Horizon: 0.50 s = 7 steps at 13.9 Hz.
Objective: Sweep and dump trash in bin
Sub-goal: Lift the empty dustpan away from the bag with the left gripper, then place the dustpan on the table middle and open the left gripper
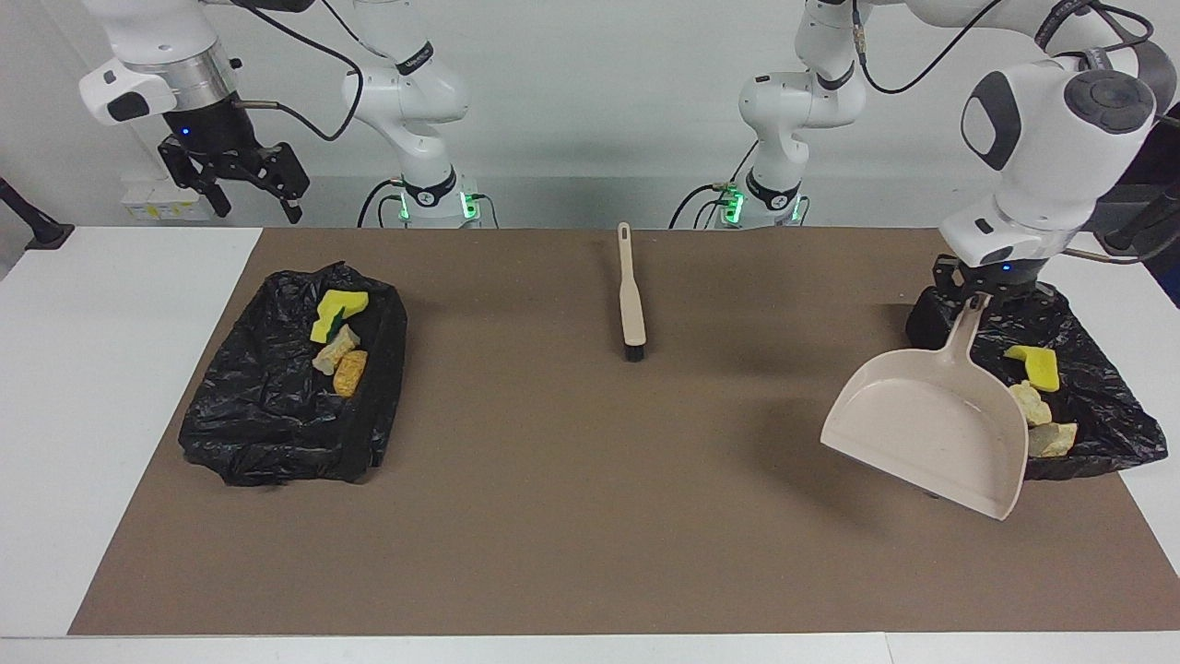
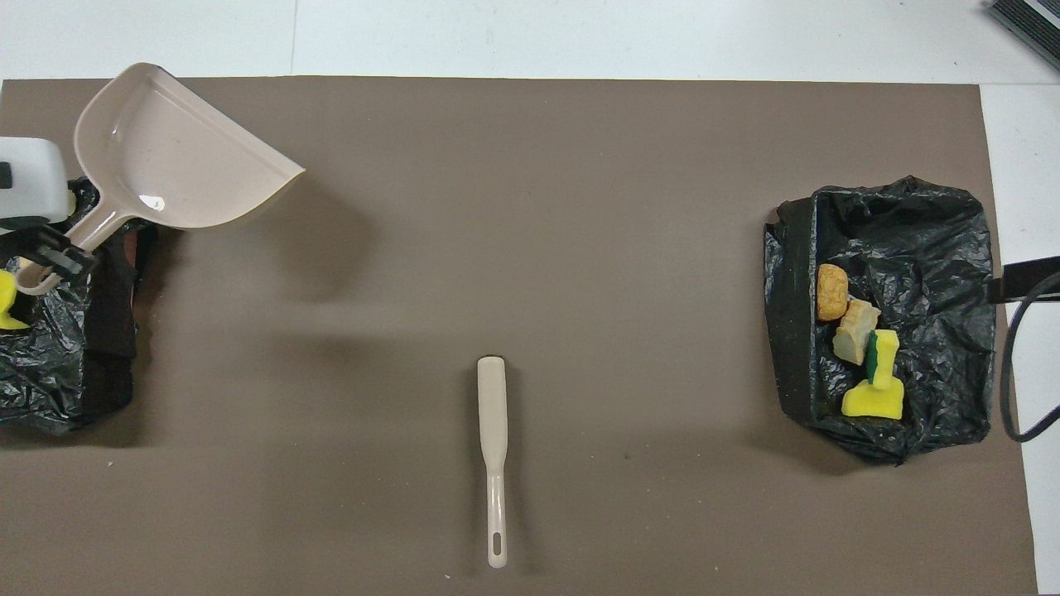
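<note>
My left gripper is shut on the handle of the beige dustpan, which hangs empty and tilted over the mat beside the black-lined bin at the left arm's end. In that bin lie a yellow sponge chunk and two tan lumps. From overhead the dustpan and left gripper show at the bin. My right gripper hangs open and empty, high over the table's end beyond the right arm's bin.
A second black-lined bin at the right arm's end holds a yellow sponge, a tan lump and an orange-brown lump. The beige brush lies on the brown mat midway between the bins, bristles pointing away from the robots.
</note>
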Motion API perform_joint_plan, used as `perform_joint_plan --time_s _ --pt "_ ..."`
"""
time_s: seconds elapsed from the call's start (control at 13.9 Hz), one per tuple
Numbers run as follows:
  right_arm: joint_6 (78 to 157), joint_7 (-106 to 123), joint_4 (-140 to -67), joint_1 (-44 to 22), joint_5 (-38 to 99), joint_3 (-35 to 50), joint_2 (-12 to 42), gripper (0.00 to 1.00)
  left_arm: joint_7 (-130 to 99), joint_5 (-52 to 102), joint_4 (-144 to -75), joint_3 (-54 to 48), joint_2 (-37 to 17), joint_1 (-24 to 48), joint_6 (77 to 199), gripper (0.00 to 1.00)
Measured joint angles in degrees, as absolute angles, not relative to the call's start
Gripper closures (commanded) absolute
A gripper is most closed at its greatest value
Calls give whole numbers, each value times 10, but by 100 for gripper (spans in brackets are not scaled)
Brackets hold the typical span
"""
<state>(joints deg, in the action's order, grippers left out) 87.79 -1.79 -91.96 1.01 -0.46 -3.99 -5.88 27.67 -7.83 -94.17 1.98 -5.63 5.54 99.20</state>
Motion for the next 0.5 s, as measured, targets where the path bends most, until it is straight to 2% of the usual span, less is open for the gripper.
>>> perform_joint_plan --time_s 0.5 --pt "853 -9 -919 -1 -3 -39 -70 0 -25 30 -951 18 -54 200 1009 100"
